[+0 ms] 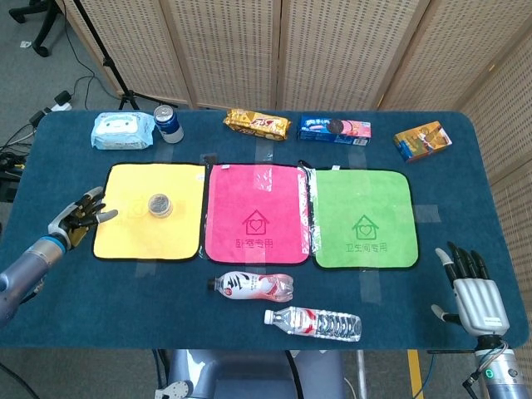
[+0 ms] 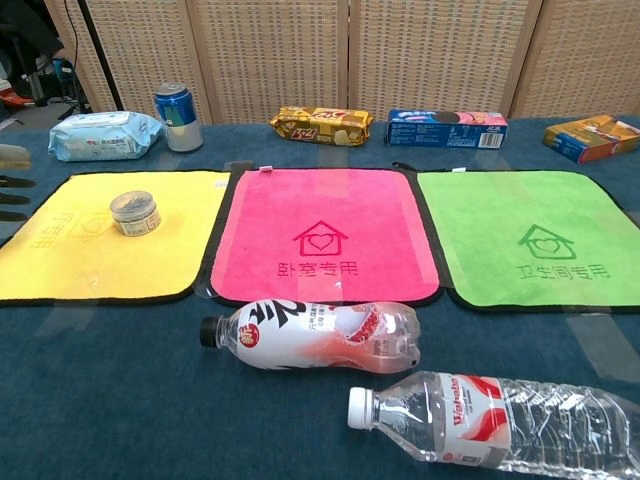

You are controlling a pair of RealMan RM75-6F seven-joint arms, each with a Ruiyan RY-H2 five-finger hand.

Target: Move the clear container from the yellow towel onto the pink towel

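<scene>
Water bottle: clear ribbed plastic, white cap, red-and-white label; lies on its side at the near edge.
Red bottle: clear plastic with a red-and-white wrap, dark cap, body dented; lies on its side just in front of the pink towel.
Right robot hand: pale casing, dark fingers spread wide, holding nothing; over the near right corner of the surface.
Left robot hand: fingers spread apart, empty; at the left edge of the yellow towel, apart from the container. Only blurred fingertips show in the chest view.
Surface: dark blue cloth cover, rounded corners.
Yellow towel: soft square cloth, black hem, faint house print.
Container: small, round, clear, with a flat lid; upright on the yellow towel, towards its far half.
Pink towel: square fleecy cloth, black hem, house-and-heart print with lettering; lies between the yellow and green towels, edges taped with clear strips.
Green towel: same make, green print; right of the pink one.
Wipes pack: soft pale-blue pouch, far left.
Can: blue metal cylinder, upright beside the wipes pack.
Gold packet: shiny crinkled wrapper, far centre.
Blue box: long flat carton with biscuit picture.
Orange box: small carton, set askew, far right.
Screen: woven cane panels behind the surface.
</scene>
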